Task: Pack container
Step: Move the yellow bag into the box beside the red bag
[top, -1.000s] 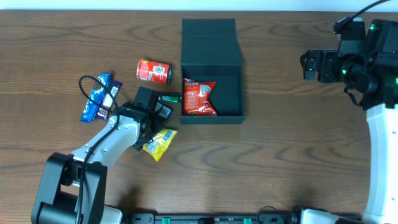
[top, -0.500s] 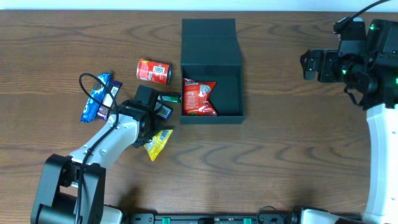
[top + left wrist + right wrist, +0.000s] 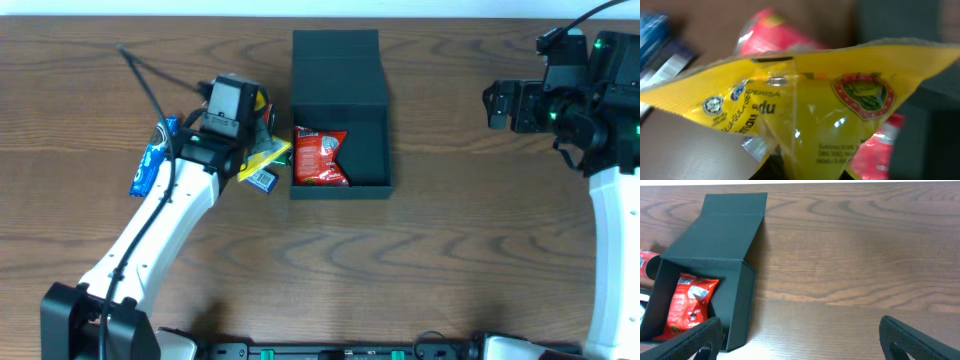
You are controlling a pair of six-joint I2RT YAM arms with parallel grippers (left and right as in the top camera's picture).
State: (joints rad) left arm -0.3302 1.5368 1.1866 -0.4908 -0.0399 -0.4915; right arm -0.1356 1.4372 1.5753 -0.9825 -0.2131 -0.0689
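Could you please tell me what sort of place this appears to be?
Probably a robotics lab or test bench: a left arm and a right arm stand at a wood-grain table, where a black box lies open with a red packet inside.

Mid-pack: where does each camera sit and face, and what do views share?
Overhead: above the wooden table, looking down; both arms show, left gripper holding a yellow plastic snack packet beside the matte black cardboard box.
Left wrist: on left arm, close against that packet; fingers hidden.
Right wrist: on right arm, facing the box across the table; right gripper open, fingertips in bottom corners.
Shared by overhead and right wrist: red foil snack packet in the box.
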